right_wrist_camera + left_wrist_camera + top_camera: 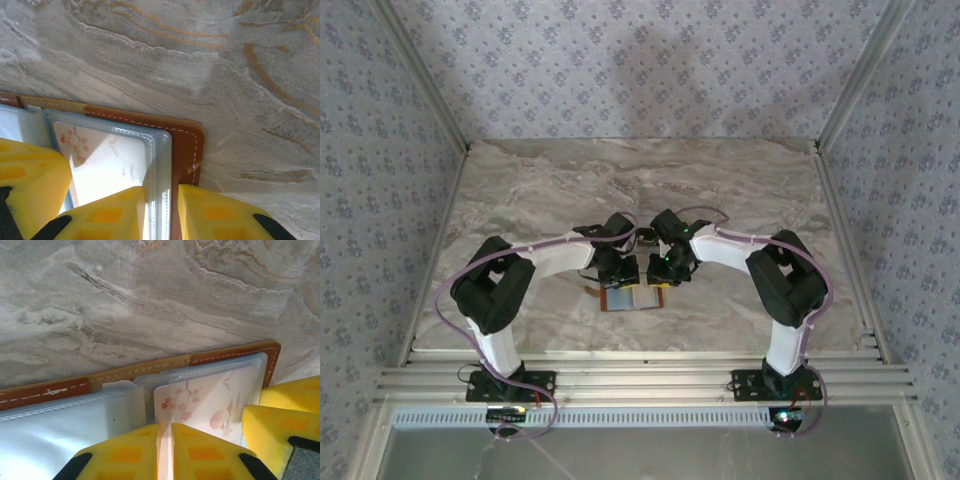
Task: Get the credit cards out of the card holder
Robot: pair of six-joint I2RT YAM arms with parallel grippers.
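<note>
The card holder [632,299], a brown leather wallet, lies open on the marble table between the two arms. Its stitched brown edge [225,356] frames pale clear pockets. A whitish credit card [210,400] printed with pink blossoms sticks partly out of the right-hand pocket. My left gripper [166,442] is part open at the near edge of that card. My right gripper [162,207] is part open at the holder's right side, one finger on the clear pocket and the other on the brown cover [186,145]. The card [100,155] shows through the pocket. Both grippers [623,278] [666,276] hang low over the holder.
The marble table [740,190] spreads wide behind and beside the holder. Patterned walls close in the back and both sides. A metal rail [640,375] runs along the near edge at the arm bases. The right gripper's yellow fingers [282,422] sit close beside the left gripper.
</note>
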